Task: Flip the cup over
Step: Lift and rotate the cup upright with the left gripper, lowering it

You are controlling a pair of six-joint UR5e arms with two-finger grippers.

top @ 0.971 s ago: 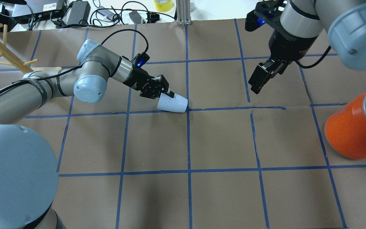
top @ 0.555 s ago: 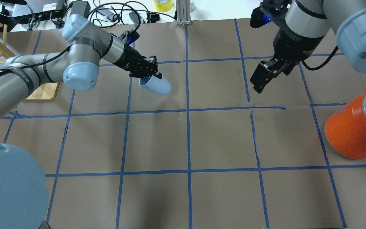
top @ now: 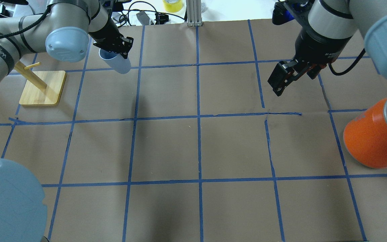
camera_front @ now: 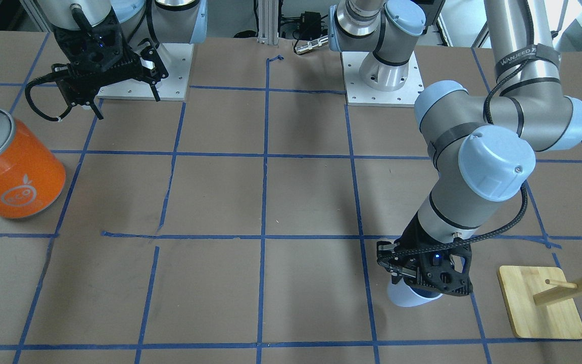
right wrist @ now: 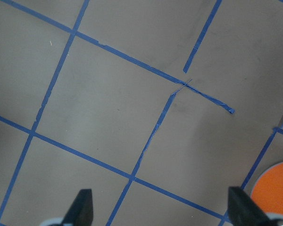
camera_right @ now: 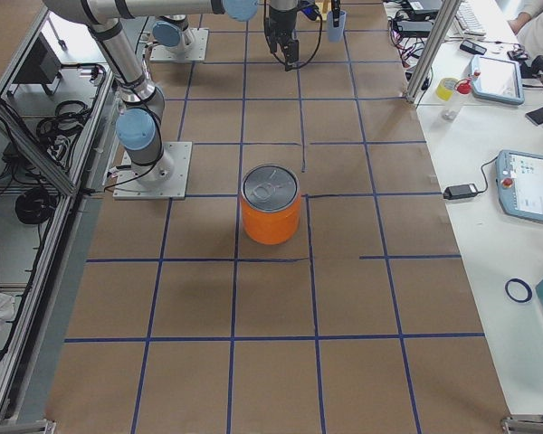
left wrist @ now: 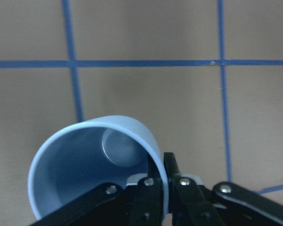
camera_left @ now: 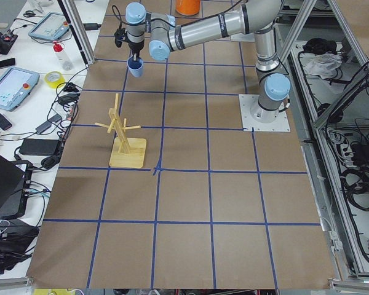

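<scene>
The pale blue cup [top: 119,64] hangs from my left gripper [top: 113,50] over the far left of the table. It is mouth up and a little tilted. The left wrist view looks down into the cup [left wrist: 80,165], and the left gripper [left wrist: 162,186] is shut on its rim, one finger inside and one outside. The cup also shows in the front view [camera_front: 408,296], the left side view [camera_left: 135,66] and the right side view [camera_right: 335,23]. My right gripper [top: 276,84] is open and empty, above the table at the far right; its fingertips [right wrist: 82,207] stand wide apart.
A large orange can [top: 373,136] with a silver lid stands at the right edge; it also shows in the front view [camera_front: 13,174]. A wooden peg stand [top: 42,88] sits left of the cup. Cables and boxes [top: 79,11] lie beyond the far edge.
The left gripper has lifted the cup from lying on its side near the table's middle, carried it back and to the left, and turned it mouth up. The right gripper has barely moved.
</scene>
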